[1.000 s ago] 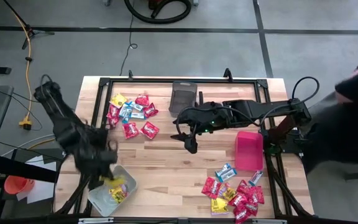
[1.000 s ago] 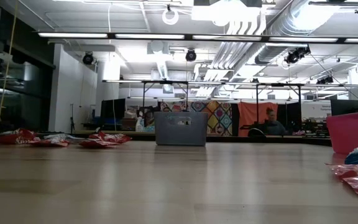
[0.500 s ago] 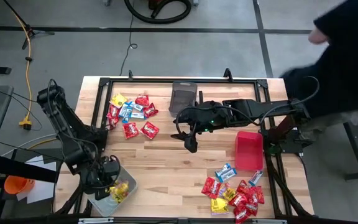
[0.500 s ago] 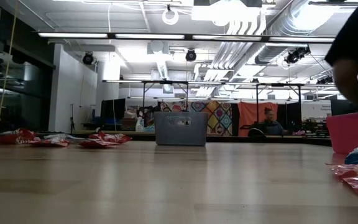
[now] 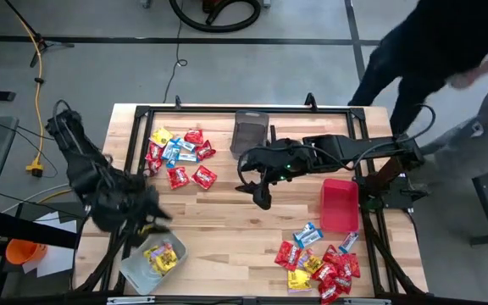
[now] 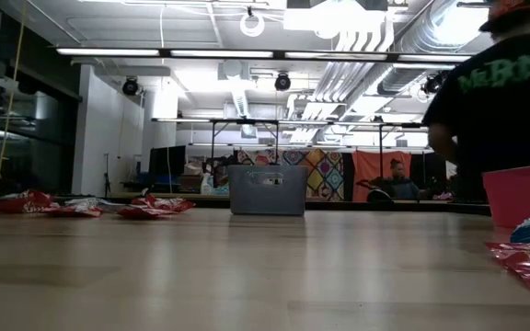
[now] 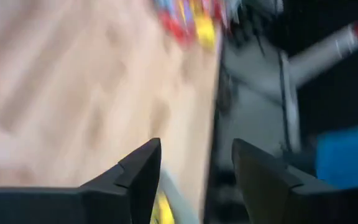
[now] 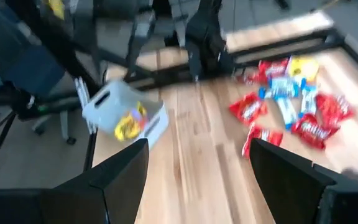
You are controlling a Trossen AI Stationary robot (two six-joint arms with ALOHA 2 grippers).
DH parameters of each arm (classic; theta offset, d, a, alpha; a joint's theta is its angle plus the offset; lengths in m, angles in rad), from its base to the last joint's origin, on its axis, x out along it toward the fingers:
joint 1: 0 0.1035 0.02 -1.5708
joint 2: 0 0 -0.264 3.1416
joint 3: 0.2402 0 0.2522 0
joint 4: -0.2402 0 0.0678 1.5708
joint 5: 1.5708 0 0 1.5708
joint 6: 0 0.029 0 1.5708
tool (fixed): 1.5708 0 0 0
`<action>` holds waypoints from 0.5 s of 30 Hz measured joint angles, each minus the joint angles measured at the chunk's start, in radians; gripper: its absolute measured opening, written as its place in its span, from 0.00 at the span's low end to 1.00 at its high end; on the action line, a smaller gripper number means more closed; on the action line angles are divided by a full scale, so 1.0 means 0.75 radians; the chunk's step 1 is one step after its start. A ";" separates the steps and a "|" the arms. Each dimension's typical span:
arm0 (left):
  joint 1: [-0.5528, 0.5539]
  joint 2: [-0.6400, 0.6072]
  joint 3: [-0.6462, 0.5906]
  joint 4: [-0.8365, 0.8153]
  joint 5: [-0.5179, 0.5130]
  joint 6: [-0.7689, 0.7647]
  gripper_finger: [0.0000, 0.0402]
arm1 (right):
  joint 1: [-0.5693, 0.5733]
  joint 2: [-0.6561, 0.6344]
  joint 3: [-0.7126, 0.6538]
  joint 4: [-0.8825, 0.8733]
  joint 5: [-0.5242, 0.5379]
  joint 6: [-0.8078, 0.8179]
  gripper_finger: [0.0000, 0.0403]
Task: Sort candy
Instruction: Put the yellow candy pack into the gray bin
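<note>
Left arm over clear grey bin
Left end effector fingers apart, empty; right end effector spread mid-tabletop.

Robotics lab or workshop, exposed ceiling ducts, strip lights, grey concrete floor, far workbenches, cables, wooden test table in a metal frame

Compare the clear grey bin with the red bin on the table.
The clear grey bin sits at the near left corner and holds yellow candy; the red bin stands on the right side, and no candy shows inside it. The grey one is see-through, the red one solid-coloured. The grey bin lies askew to the table edge; the red one sits squarer. Both are open-topped, rectangular bins.
</note>
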 joint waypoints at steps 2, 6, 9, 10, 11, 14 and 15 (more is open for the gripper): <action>0.099 -0.025 0.010 -0.003 -0.060 0.129 0.47 | 0.008 0.000 0.000 -0.102 -0.022 0.056 0.68; 0.317 -0.052 0.010 -0.012 -0.099 0.350 0.47 | 0.060 0.022 0.000 -0.406 -0.030 0.254 0.68; 0.459 -0.052 0.010 -0.011 -0.104 0.439 0.47 | 0.149 0.082 -0.003 -0.658 -0.072 0.422 0.68; 0.499 -0.052 0.010 -0.009 -0.105 0.457 0.47 | 0.186 0.107 -0.003 -0.718 -0.101 0.471 0.68; 0.535 -0.049 0.010 -0.004 -0.105 0.470 0.47 | 0.229 0.132 -0.003 -0.767 -0.139 0.521 0.68; 0.604 -0.047 0.009 0.014 -0.098 0.498 0.47 | 0.368 0.219 -0.003 -0.831 -0.246 0.653 0.68; 0.617 -0.047 0.009 0.028 -0.082 0.510 0.47 | 0.415 0.252 -0.003 -0.832 -0.277 0.701 0.68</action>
